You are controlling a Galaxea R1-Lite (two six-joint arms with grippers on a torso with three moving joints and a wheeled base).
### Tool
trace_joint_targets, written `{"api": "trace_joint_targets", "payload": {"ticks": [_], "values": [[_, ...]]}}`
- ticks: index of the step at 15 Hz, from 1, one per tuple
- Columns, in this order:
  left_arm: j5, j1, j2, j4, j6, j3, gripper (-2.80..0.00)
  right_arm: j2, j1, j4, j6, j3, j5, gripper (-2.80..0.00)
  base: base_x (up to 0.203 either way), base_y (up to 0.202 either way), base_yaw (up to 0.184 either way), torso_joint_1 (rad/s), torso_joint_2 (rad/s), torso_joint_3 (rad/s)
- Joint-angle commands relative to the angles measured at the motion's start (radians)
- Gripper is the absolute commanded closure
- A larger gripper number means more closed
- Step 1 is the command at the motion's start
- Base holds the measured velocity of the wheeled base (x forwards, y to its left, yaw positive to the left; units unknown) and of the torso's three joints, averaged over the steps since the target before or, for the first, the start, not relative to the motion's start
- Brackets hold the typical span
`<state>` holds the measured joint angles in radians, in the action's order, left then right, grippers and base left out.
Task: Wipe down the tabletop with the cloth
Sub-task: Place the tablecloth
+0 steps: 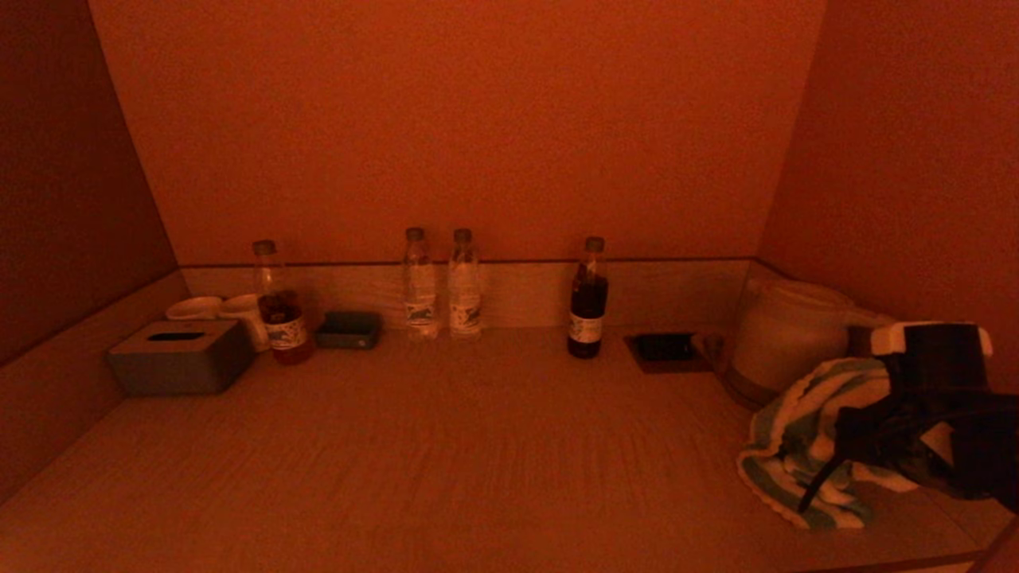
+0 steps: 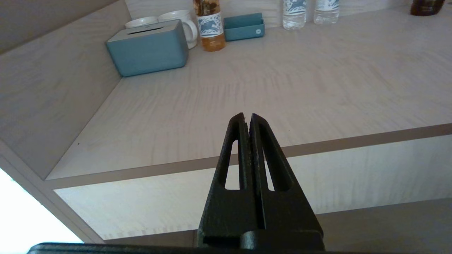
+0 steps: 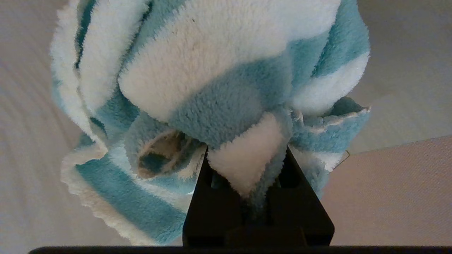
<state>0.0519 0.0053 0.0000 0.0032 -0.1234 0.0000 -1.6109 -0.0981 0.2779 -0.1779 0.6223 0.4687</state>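
Head view: R end effector point(image 1: 856, 434) gripping cloth point(image 1: 796, 446).

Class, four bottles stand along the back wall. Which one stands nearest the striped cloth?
The dark-filled bottle, furthest right of the four. The two clear bottles and the half-full one stand further left of the cloth.

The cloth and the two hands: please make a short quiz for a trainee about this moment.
1. True or false: the right hand is shut on the striped cloth.
2. The left hand is: A) shut and empty, before the tabletop's front edge; B) holding a bottle; C) on the tissue box.
3. Fill in: the cloth lies at the tabletop's near ____ corner.

Key: 1 true; 2 A; 3 right.
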Motion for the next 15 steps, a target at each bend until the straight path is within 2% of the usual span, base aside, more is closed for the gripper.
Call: {"api": "trace_joint_targets", "payload": {"ticks": [1, 6, 7, 15], "values": [[0.000, 0.001, 0.000, 0.000, -0.001, 0.000, 0.00, -0.015, 0.000, 0.008, -0.002, 0.000, 0.002, 0.00, 0.000, 0.000, 0.000, 0.000, 0.00, 0.000], [0.000, 0.001, 0.000, 0.000, -0.001, 0.000, 0.00, -0.033, 0.010, 0.026, -0.003, -0.009, 0.001, 0.00, 0.000, 0.000, 0.000, 0.000, 0.00, 0.000], [0.000, 0.001, 0.000, 0.000, -0.001, 0.000, 0.00, -0.043, 0.012, 0.029, -0.003, -0.009, 0.004, -2.80, 0.000, 0.000, 0.000, 0.000, 0.00, 0.000], [0.000, 0.001, 0.000, 0.000, -0.001, 0.000, 0.00, -0.075, 0.020, 0.029, -0.005, -0.026, 0.005, -2.80, 0.000, 0.000, 0.000, 0.000, 0.00, 0.000]]}}
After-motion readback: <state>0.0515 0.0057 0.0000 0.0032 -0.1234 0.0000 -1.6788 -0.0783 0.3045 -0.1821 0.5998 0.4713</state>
